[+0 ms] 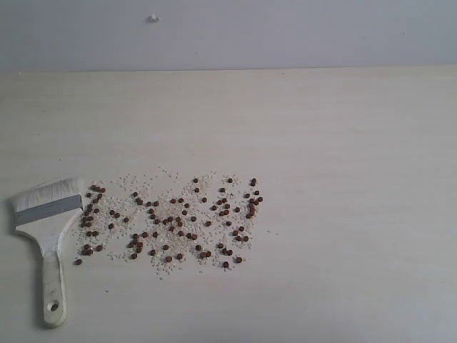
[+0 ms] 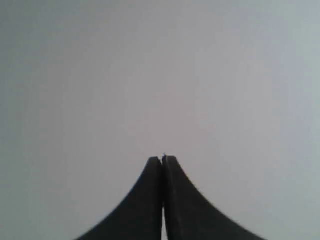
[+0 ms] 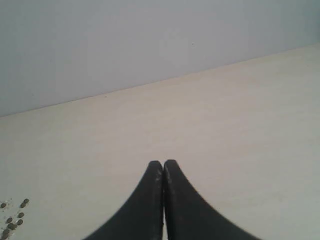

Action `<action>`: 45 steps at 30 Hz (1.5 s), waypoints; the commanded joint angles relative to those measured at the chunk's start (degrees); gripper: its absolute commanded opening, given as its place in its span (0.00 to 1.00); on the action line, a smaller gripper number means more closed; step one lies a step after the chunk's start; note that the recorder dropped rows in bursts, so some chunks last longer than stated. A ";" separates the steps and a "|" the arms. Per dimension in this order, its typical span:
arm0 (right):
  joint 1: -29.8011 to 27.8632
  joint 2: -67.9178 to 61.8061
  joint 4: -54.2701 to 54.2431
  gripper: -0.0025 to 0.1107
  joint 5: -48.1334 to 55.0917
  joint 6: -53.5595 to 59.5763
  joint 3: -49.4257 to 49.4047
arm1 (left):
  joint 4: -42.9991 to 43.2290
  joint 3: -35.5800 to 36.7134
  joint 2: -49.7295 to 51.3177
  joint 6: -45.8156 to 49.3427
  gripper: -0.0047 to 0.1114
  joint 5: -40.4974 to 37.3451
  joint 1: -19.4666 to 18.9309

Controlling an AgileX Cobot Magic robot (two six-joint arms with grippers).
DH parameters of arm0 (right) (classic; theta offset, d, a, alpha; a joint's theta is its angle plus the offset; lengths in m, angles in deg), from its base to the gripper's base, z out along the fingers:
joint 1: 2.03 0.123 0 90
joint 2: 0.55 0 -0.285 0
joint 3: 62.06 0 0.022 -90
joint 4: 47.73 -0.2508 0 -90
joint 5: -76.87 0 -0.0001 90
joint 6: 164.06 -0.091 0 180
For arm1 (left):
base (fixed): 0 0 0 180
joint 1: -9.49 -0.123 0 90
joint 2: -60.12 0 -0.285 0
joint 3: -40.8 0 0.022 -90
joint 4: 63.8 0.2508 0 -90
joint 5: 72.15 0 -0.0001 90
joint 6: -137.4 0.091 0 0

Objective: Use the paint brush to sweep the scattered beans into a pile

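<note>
Reddish-brown beans (image 1: 171,221) lie scattered among whitish grains over the left-centre of the pale table; no heap shows. The paint brush (image 1: 48,229) lies flat at their left edge, white bristles pointing away, silver ferrule (image 1: 47,210) behind them, and the holed handle end (image 1: 53,307) nearest. Neither arm appears in the exterior view. My left gripper (image 2: 162,159) is shut with nothing in it, facing a blank grey surface. My right gripper (image 3: 163,163) is shut and empty above bare table, with a few beans (image 3: 14,215) at the corner of its view.
The table (image 1: 343,214) meets a grey wall (image 1: 285,32) along its far edge. A small white knob (image 1: 153,18) sits on that wall.
</note>
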 commanded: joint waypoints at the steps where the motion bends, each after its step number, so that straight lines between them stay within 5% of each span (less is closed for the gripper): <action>1: -0.11 0.31 -0.08 0.02 -0.22 0.55 0.04 | 0.13 -13.60 15.45 3.55 0.04 -22.10 -0.17; 4: -0.11 0.31 -0.08 0.02 -0.22 0.55 0.04 | 4.22 -25.06 28.50 3.55 0.04 -40.15 -0.17; 9: -0.11 0.31 -0.08 0.02 -0.22 0.55 0.04 | 8.98 -36.55 43.12 3.55 0.04 -56.64 -0.17; 18: -0.11 0.31 -0.08 0.02 -0.22 0.55 0.04 | 9.23 -39.95 53.90 5.12 0.04 -65.00 -0.06; 25: -0.11 0.31 -0.08 0.02 -0.22 0.55 0.04 | 5.99 -39.80 62.77 5.79 0.43 -74.13 -0.06; 36: -0.11 0.31 -0.08 0.02 -0.22 0.55 0.04 | 2.48 -31.92 68.11 -0.28 0.48 -66.32 4.12; 45: -0.11 0.31 -0.08 0.02 -0.22 0.55 0.04 | -0.03 -15.39 63.46 -6.34 0.45 -56.50 5.97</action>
